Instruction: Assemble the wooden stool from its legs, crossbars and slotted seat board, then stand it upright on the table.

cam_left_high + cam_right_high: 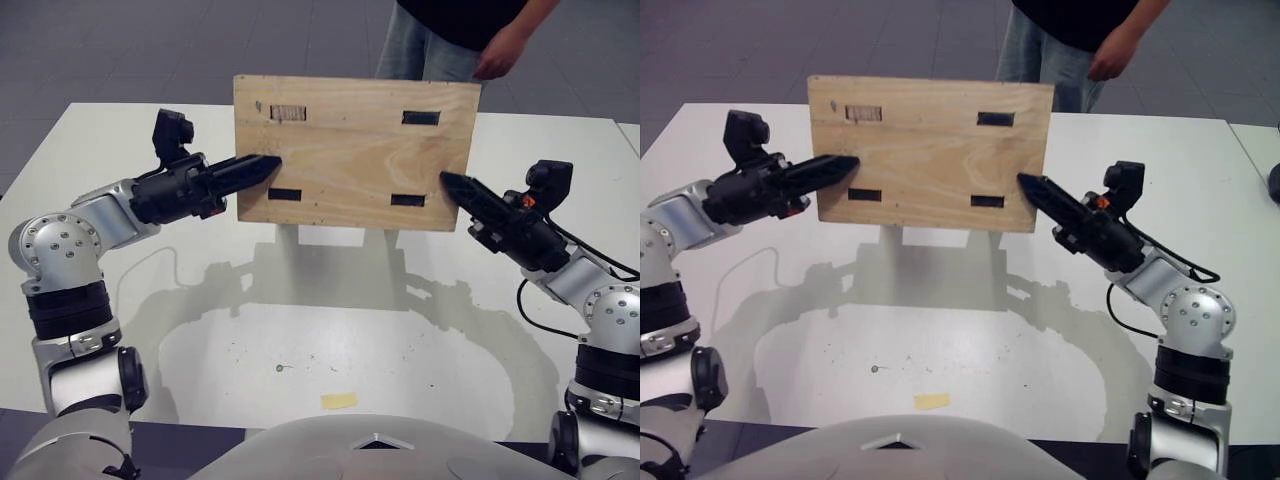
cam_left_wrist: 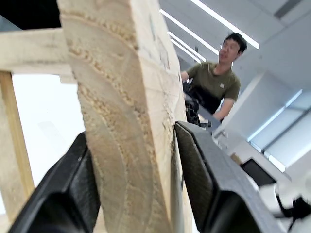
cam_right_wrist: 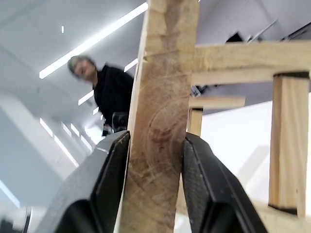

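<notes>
The slotted seat board (image 1: 350, 150) is held up above the white table (image 1: 120, 140), its face tilted toward me, with several dark slots showing. A leg (image 1: 288, 235) hangs below it. My left gripper (image 1: 268, 166) is shut on the board's left edge, and my right gripper (image 1: 452, 184) is shut on its right edge. In the left wrist view the board's edge (image 2: 131, 121) sits clamped between black fingers (image 2: 204, 179). The right wrist view shows the board's edge (image 3: 160, 126) between the pads (image 3: 201, 184), with legs and a crossbar (image 3: 252, 60) joined behind it.
A person in a dark shirt (image 1: 460, 20) stands behind the table's far edge. A small yellow scrap (image 1: 338, 401) lies near the front edge of the table, and a tiny dark speck (image 1: 279, 368) lies a little left of it.
</notes>
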You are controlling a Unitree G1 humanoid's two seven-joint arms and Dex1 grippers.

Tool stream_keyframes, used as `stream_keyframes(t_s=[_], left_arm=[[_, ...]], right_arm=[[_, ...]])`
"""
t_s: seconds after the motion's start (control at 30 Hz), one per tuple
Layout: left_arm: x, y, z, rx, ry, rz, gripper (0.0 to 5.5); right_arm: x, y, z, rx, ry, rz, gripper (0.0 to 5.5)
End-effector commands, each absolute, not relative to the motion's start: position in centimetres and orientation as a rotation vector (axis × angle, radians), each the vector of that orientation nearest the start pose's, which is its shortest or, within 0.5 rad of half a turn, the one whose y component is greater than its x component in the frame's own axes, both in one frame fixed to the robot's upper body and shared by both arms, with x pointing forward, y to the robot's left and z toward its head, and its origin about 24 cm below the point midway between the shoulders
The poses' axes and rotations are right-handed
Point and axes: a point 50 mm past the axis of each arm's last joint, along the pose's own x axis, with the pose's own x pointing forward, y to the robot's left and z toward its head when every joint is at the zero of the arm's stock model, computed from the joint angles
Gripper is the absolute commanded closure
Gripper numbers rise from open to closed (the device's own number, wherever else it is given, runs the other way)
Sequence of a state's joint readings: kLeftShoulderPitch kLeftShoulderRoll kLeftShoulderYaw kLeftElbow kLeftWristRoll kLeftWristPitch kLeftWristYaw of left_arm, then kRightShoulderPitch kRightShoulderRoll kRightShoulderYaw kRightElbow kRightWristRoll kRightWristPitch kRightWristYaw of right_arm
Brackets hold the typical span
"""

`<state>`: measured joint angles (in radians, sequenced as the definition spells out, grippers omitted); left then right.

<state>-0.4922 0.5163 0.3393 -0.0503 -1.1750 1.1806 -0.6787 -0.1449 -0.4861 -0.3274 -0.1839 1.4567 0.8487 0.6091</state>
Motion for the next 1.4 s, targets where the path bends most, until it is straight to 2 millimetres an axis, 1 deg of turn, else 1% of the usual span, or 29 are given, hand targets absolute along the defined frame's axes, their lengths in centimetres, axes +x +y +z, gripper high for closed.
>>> stream_keyframes(t_s=[0.03, 0.07, 0.13, 0.23, 0.3, 0.33, 0.4, 0.5, 0.57, 0.6, 0.63, 0.67, 0.73, 0.77, 0.8, 0.83, 0.9, 0.93, 1.0, 1.07, 1.17, 1.27, 1.33, 1.4], left_arm=[[30.7, 16.5, 18.5, -0.791, 0.308, -0.782, 3.48], [31.2, 16.7, 17.9, -0.823, 0.325, -0.718, 3.5], [32.0, 17.1, 17.3, -0.892, 0.34, -0.624, 3.62], [33.0, 16.9, 17.5, -0.989, 0.322, -0.55, 3.68], [33.7, 16.4, 18.0, -1.022, 0.317, -0.53, 3.71], [34.1, 16.2, 18.2, -1.045, 0.314, -0.522, 3.35], [34.8, 16.3, 18.4, -1.075, 0.319, -0.498, 3.08], [35.8, 16.9, 18.0, -1.112, 0.336, -0.44, 2.59], [36.2, 17.5, 17.7, -1.132, 0.336, -0.401, 2.24], [36.1, 17.8, 17.5, -1.124, 0.333, -0.38, 2.17], [35.9, 18.3, 17.5, -1.099, 0.319, -0.359, 1.93], [35.4, 18.9, 17.7, -1.003, 0.288, -0.321, 1.8], [34.1, 20.0, 18.9, -0.843, 0.193, -0.264, 1.45], [33.4, 20.5, 19.5, -0.706, 0.141, -0.23, 1.19], [32.9, 20.6, 19.9, -0.604, 0.104, -0.213, 1.05], [32.5, 20.5, 20.2, -0.553, 0.079, -0.209, 0.9], [32.6, 20.4, 20.3, -0.543, 0.046, -0.207, 0.53], [32.9, 20.7, 20.1, -0.517, 0.033, -0.167, 0.42], [33.5, 21.7, 19.5, -0.343, -0.007, -0.04, 0.13], [34.0, 22.0, 18.7, -0.159, -0.051, 0.037, 0.13], [34.1, 21.3, 17.2, -0.037, -0.087, 0.065, 0.13], [34.3, 20.5, 16.1, -0.03, -0.079, 0.058, 0.13], [34.6, 20.2, 15.8, -0.012, -0.071, 0.048, 0.13], [34.8, 20.1, 15.7, -0.004, -0.063, 0.042, 0.13]], right_arm=[[25.9, -18.5, 17.7, 1.022, -0.038, 0.83, 3.55], [26.3, -18.7, 17.3, 1.02, -0.023, 0.768, 3.49], [26.9, -19.1, 16.5, 1.021, 0.002, 0.674, 3.11], [27.7, -20.2, 15.4, 1.037, 0.015, 0.534, 2.65], [27.7, -20.5, 15.0, 1.036, 0.021, 0.493, 2.28], [27.6, -20.4, 14.8, 1.037, 0.022, 0.481, 2.07], [27.6, -20.3, 14.5, 1.039, 0.02, 0.467, 1.77], [27.4, -20.0, 14.2, 1.037, 0.005, 0.442, 1.32], [27.3, -20.1, 14.1, 1.03, -0.014, 0.417, 0.99], [27.3, -20.1, 14.0, 1.022, -0.024, 0.394, 0.93], [27.4, -20.2, 13.8, 1.008, -0.034, 0.362, 0.71], [27.4, -20.6, 13.6, 0.962, -0.049, 0.297, 0.59], [27.4, -21.5, 13.0, 0.842, -0.083, 0.141, 0.26], [27.3, -21.9, 12.5, 0.757, -0.097, 0.06, 0.1], [27.1, -22.3, 12.0, 0.685, -0.098, -0.015, 0.1], [26.9, -22.4, 11.5, 0.622, -0.1, -0.063, 0.1], [26.7, -21.8, 10.7, 0.529, -0.101, -0.105, 0.1], [26.8, -21.4, 10.4, 0.48, -0.107, -0.11, 0.1], [27.1, -20.8, 10.0, 0.354, -0.125, -0.133, 0.1], [27.4, -20.8, 10.0, 0.293, -0.154, -0.194, 0.1], [27.5, -20.7, 10.3, 0.194, -0.203, -0.253, 0.1], [27.1, -20.9, 9.6, 0.152, -0.195, -0.326, 0.1], [26.9, -21.4, 8.9, 0.132, -0.175, -0.381, 0.1], [27.0, -21.8, 8.6, 0.116, -0.168, -0.411, 0.1]])
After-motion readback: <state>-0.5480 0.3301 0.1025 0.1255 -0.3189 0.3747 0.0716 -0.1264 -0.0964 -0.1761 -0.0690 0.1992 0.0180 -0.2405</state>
